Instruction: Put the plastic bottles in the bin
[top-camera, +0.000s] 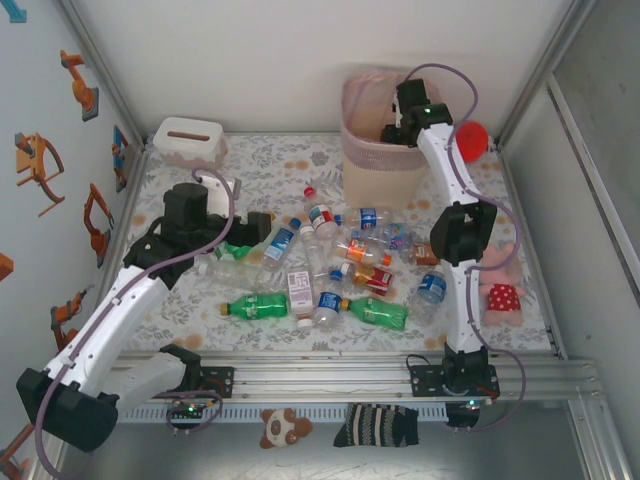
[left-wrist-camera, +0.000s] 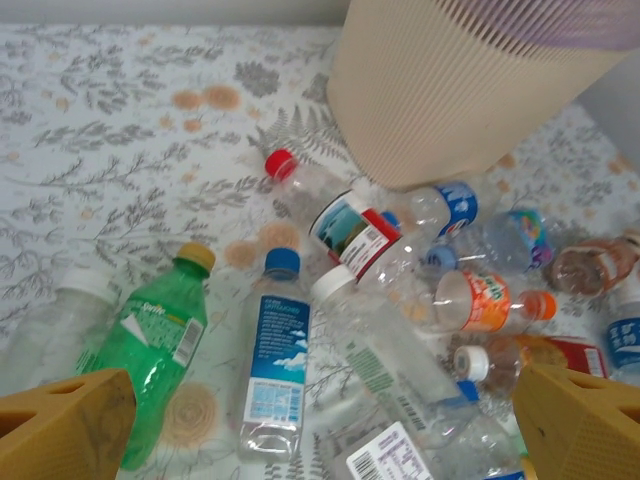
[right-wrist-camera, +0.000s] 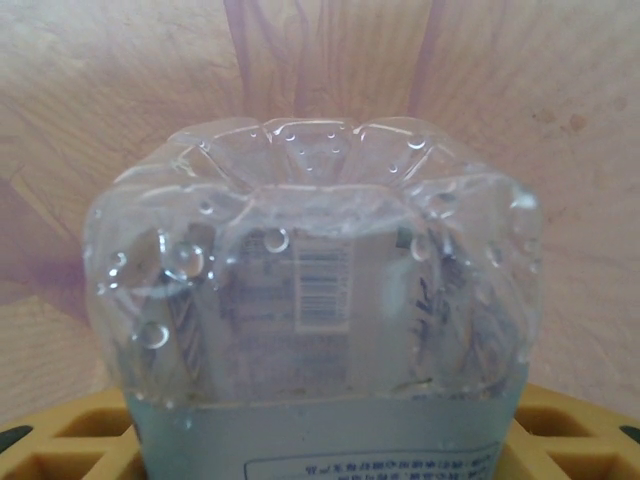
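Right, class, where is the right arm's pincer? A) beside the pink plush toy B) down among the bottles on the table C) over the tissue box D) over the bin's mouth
D: the right pincer sits over the mouth of the bin, with a clear bottle between its fingers.

One bin (top-camera: 378, 165) stands under the right jaws, and one clear bottle (right-wrist-camera: 320, 290) sits between those jaws. The loose plastic bottles (top-camera: 282, 241) lie ahead of the left jaws and nearer the bases than the right jaws. Three are green bottles (top-camera: 258, 305) and about a dozen are clear or tinted; the pile is too tangled for a surer count. One white tissue box (top-camera: 187, 140) sits beyond the left jaws. One red balloon-like toy (top-camera: 472, 140) is just right of the right jaws. One pink plush (top-camera: 500, 290), one brown-and-white plush (top-camera: 283, 428) and one striped cloth item (top-camera: 375, 425) lie well behind both pairs of jaws.
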